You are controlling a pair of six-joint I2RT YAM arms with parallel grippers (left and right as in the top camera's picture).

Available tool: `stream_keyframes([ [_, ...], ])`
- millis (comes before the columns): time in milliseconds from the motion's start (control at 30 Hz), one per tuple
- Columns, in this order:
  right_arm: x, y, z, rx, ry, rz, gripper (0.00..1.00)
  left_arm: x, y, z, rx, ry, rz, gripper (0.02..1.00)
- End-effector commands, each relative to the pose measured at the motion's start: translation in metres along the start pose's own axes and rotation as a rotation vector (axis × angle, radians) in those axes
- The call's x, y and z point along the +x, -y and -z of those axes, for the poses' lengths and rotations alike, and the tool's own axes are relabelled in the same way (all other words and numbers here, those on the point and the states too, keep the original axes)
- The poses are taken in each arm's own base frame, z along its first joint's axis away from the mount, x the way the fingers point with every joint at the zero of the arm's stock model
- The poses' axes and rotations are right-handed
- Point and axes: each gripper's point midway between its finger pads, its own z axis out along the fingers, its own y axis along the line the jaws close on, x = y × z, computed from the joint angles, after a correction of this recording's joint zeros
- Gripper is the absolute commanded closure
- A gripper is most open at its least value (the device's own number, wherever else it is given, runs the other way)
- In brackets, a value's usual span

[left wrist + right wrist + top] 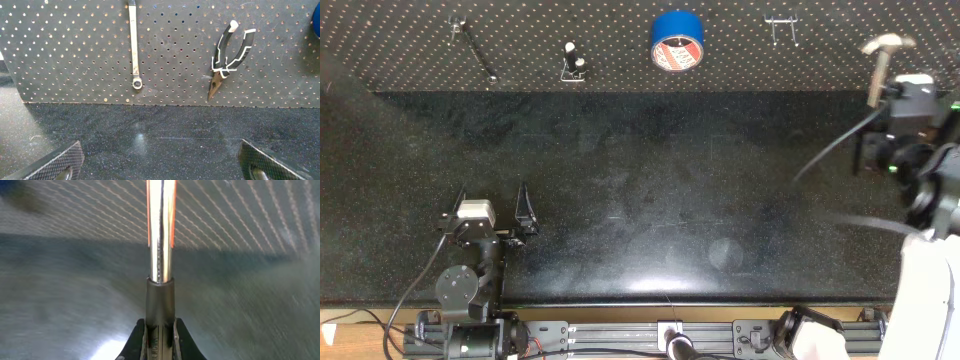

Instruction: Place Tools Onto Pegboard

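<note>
My right gripper (160, 330) is shut on the dark handle of a hammer (160, 240), whose shiny shaft runs straight away from the fingers toward the pegboard. From above, the hammer (883, 55) stands head-up at the far right, its head against the pegboard (620, 40), held by the right gripper (880, 95). My left gripper (492, 212) rests open and empty low over the table at the near left. On the board hang a wrench (134, 45), pliers (227, 57) and a blue tape roll (677, 42).
A bare double hook (781, 28) sticks out of the pegboard between the tape roll and the hammer. The black table (650, 190) stretches wide between the two arms. Cables trail beside the right arm.
</note>
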Motion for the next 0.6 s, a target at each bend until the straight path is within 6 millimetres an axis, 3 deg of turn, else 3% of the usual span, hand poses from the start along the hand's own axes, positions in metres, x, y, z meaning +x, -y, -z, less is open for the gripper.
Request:
stream_keyframes([
  [33, -0.039, -0.058, 0.013, -0.129, 0.147, 0.021, 0.925, 0.000, -0.002, 0.001, -0.013, 0.003, -0.016, 0.025],
  [300, -0.038, -0.082, -0.030, -0.139, 0.064, 0.007, 0.925, 0.000, -0.002, 0.001, -0.013, 0.002, -0.016, 0.023],
  [600, -0.044, -0.076, -0.078, -0.135, 0.039, -0.010, 0.925, 0.000, -0.002, 0.001, -0.013, 0.002, -0.016, 0.023],
])
